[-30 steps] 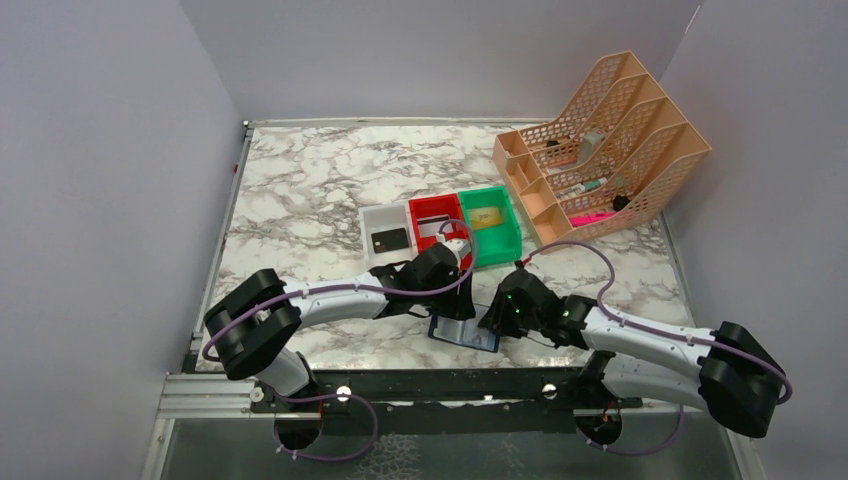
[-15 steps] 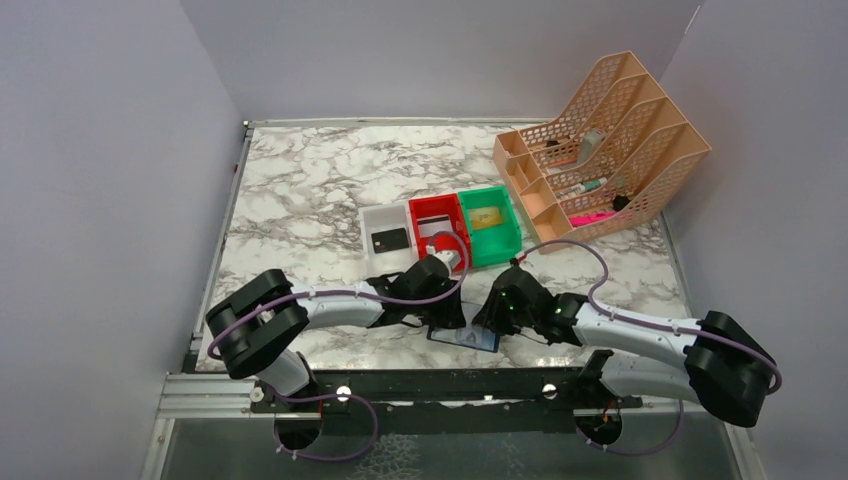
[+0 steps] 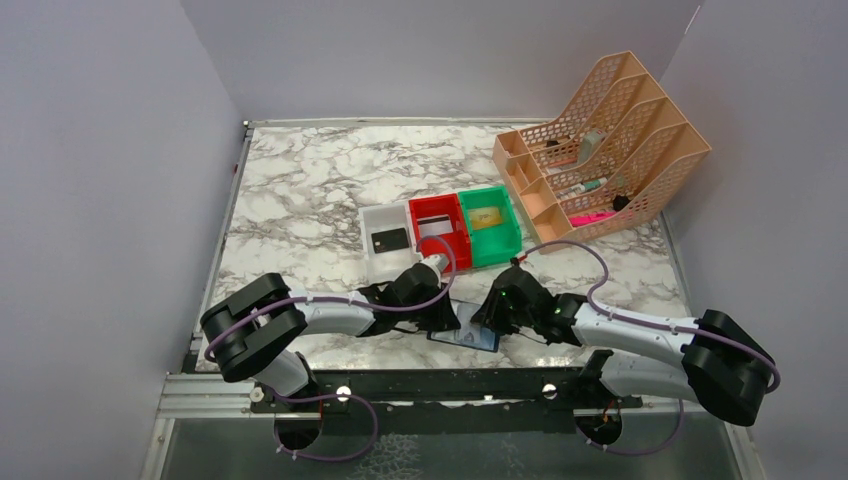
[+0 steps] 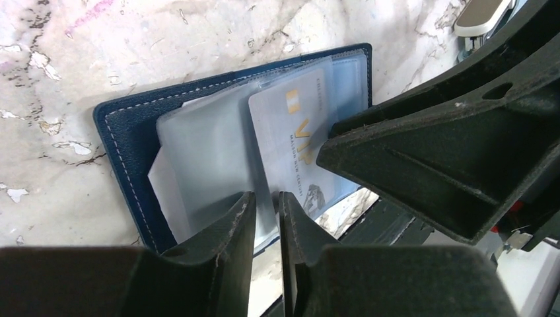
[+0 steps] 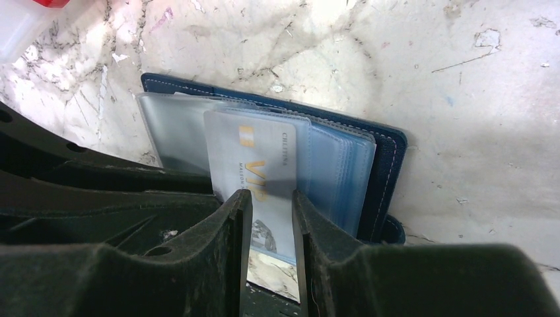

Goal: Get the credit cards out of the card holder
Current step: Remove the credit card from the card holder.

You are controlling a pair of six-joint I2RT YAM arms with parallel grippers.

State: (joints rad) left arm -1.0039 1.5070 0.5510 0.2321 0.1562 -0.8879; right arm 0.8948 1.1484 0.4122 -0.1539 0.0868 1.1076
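Note:
The navy card holder [image 3: 463, 336] lies open near the table's front edge, showing clear sleeves. A pale card marked VIP [image 4: 297, 125] lies inside a clear sleeve; it also shows in the right wrist view [image 5: 264, 158]. My left gripper [image 3: 446, 318] is nearly shut, its tips [image 4: 267, 198] down on the left sleeves of the holder [image 4: 125, 145]. My right gripper [image 3: 491, 317] stands over the VIP card with its jaws a narrow gap apart [image 5: 272, 195], the card lying flat below them. The holder's blue cover [image 5: 386, 165] shows on the right.
Behind the grippers stand a white bin [image 3: 377, 262] with a black card [image 3: 389, 239], a red bin [image 3: 449, 246] with a whitish card [image 3: 434, 228], and a green bin [image 3: 508, 232] with a gold card [image 3: 485, 216]. A peach mesh organiser [image 3: 600, 150] stands at the back right.
My left gripper has drawn back from the red bin and come down onto the holder's left side. The right gripper has shifted slightly left over the holder.

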